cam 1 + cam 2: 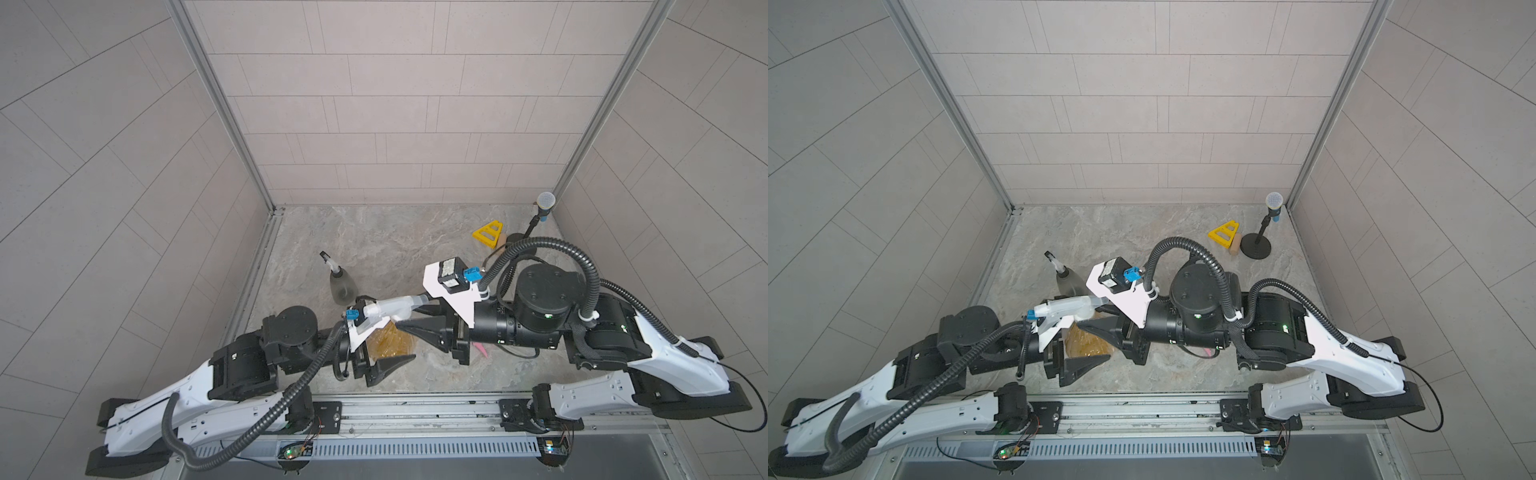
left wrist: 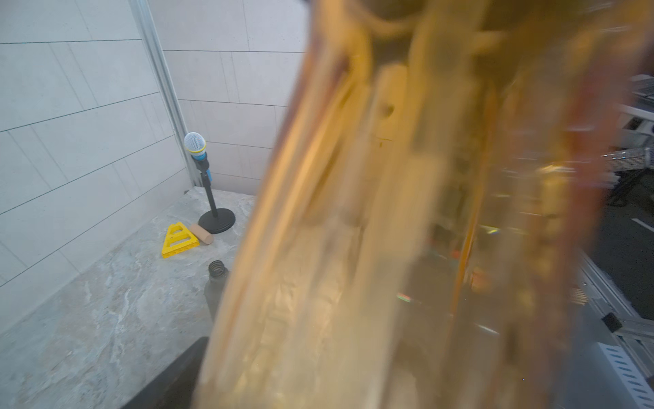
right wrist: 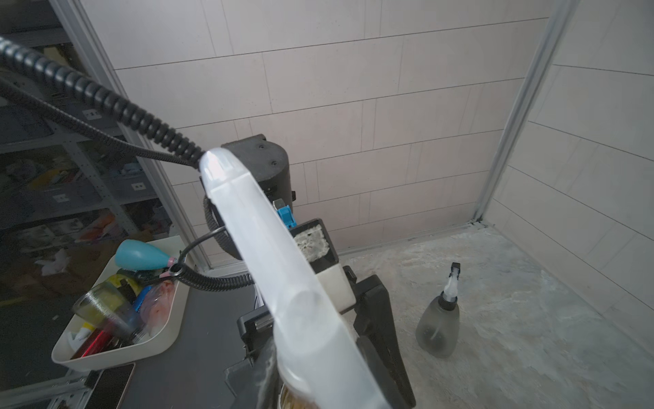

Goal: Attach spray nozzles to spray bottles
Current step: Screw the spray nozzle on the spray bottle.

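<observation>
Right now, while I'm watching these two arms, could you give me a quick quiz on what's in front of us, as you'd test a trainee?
1. True or false: the grey bottle standing towards the back already wears its black-tipped sprayer head.
2. What colour is the clamped bottle in the left pincer? A green, B amber, C blue.
3. Fill in: the right pincer grips a ___ above that bottle.

Key: 1 true; 2 B; 3 whitish sprayer head.
</observation>
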You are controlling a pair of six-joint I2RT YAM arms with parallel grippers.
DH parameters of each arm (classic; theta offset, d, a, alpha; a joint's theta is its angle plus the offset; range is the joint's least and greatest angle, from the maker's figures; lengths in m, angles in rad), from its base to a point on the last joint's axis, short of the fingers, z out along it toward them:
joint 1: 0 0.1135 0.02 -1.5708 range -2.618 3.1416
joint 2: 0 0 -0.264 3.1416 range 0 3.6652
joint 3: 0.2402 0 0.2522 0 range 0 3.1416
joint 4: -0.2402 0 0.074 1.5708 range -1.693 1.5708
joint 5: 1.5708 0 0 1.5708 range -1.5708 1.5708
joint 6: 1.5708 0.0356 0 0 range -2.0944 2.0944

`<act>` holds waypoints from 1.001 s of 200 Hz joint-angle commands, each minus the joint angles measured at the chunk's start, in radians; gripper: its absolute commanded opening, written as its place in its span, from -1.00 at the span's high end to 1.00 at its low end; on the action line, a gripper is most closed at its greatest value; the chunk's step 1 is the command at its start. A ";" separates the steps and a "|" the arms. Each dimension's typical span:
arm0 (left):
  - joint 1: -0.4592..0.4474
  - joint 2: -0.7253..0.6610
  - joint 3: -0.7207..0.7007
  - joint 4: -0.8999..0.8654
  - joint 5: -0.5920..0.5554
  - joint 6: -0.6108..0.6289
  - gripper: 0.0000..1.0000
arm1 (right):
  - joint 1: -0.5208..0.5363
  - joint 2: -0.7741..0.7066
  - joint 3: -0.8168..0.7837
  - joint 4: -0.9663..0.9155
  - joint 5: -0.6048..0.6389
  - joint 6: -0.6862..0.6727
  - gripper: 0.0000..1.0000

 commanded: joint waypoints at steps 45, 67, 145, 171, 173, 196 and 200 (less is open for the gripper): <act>0.006 0.009 0.051 0.031 -0.117 0.011 1.00 | 0.109 0.148 0.040 -0.104 0.411 0.088 0.57; 0.006 -0.001 0.047 0.028 -0.125 0.013 1.00 | 0.113 0.175 0.063 -0.089 0.420 0.089 0.54; 0.007 -0.046 0.010 0.036 -0.121 -0.009 1.00 | 0.112 0.011 0.017 -0.004 0.270 -0.061 -0.14; 0.006 -0.061 0.006 0.036 -0.097 -0.015 1.00 | 0.108 -0.082 -0.047 0.019 0.192 -0.098 -0.29; 0.006 -0.062 0.004 0.037 -0.094 -0.016 1.00 | 0.106 -0.089 -0.051 0.024 0.178 -0.099 -0.30; 0.006 -0.065 -0.001 0.045 -0.031 -0.023 1.00 | 0.038 -0.122 -0.065 0.057 0.020 -0.093 -0.38; 0.006 -0.066 -0.002 0.048 -0.016 -0.024 1.00 | 0.022 -0.125 -0.068 0.068 -0.008 -0.092 -0.40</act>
